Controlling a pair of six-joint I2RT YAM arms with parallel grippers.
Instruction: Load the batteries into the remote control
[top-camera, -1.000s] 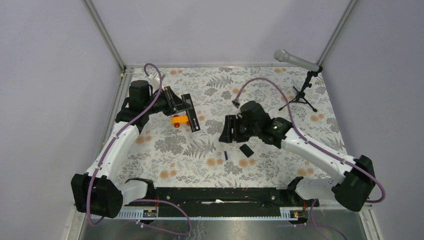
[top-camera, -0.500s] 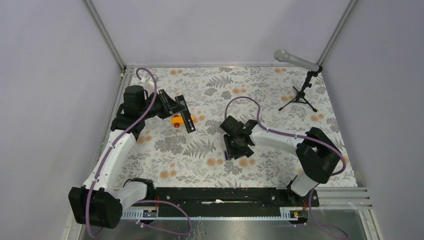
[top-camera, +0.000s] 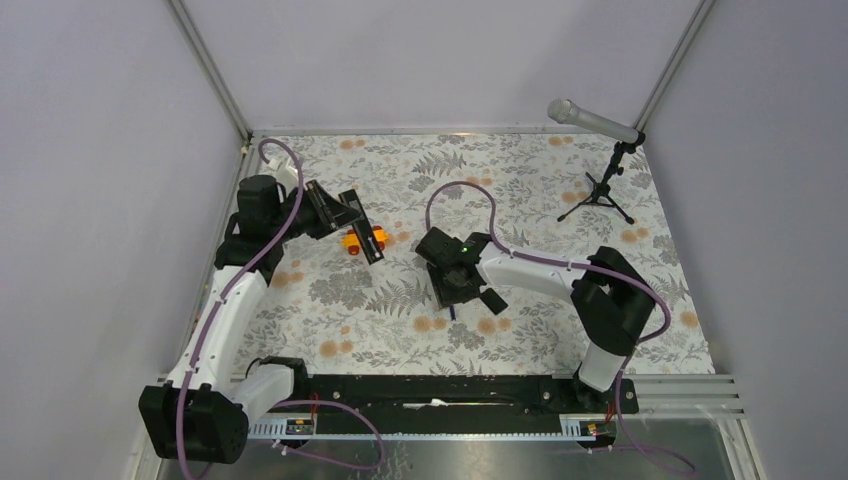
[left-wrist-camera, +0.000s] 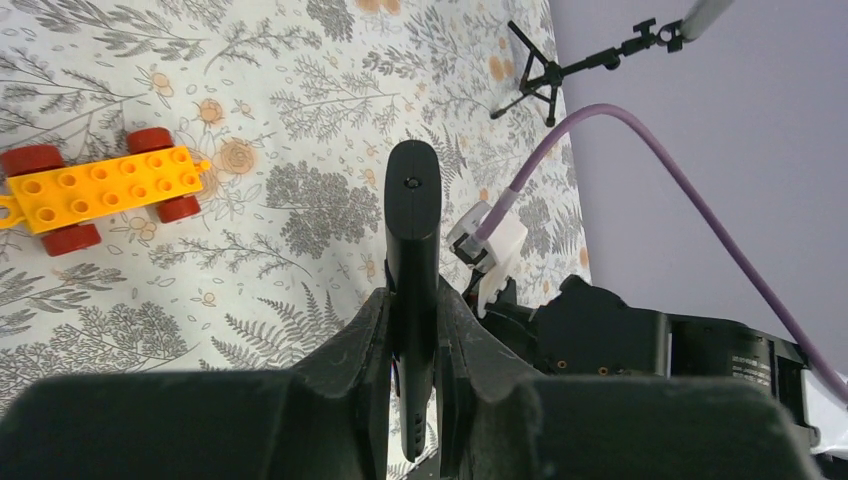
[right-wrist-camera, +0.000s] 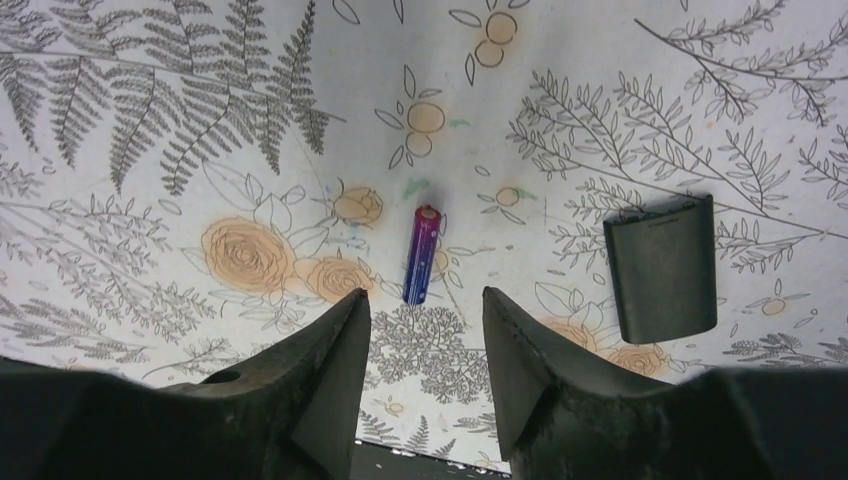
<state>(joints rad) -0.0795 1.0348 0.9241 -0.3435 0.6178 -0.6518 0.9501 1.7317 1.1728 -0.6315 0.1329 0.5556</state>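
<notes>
The right pincer (right-wrist-camera: 425, 300) hangs released, fingers (right-wrist-camera: 320, 370) straddling the glossy purplish-blue battery (right-wrist-camera: 421, 255) lying mid-frame on the floral-printed bench (right-wrist-camera: 150, 150); a smooth thin cylinder, it may roll off if one finger touches first. The left pincer (left-wrist-camera: 412, 305), lower centre, is clenched on the slim matte-black remote control (left-wrist-camera: 412, 200), seemingly by its narrow edges, so it could twist.

Battery (right-wrist-camera: 421, 255) just left of cover (right-wrist-camera: 660, 268)

From above, the purplish-blue cylindrical battery (top-camera: 452, 313) shows only as a sliver under the right end effector (top-camera: 458, 291). In the left wrist view, the middle of the slim black bar-shaped remote (left-wrist-camera: 412, 220) is held between the fingers of the left end effector (left-wrist-camera: 412, 305).
</notes>
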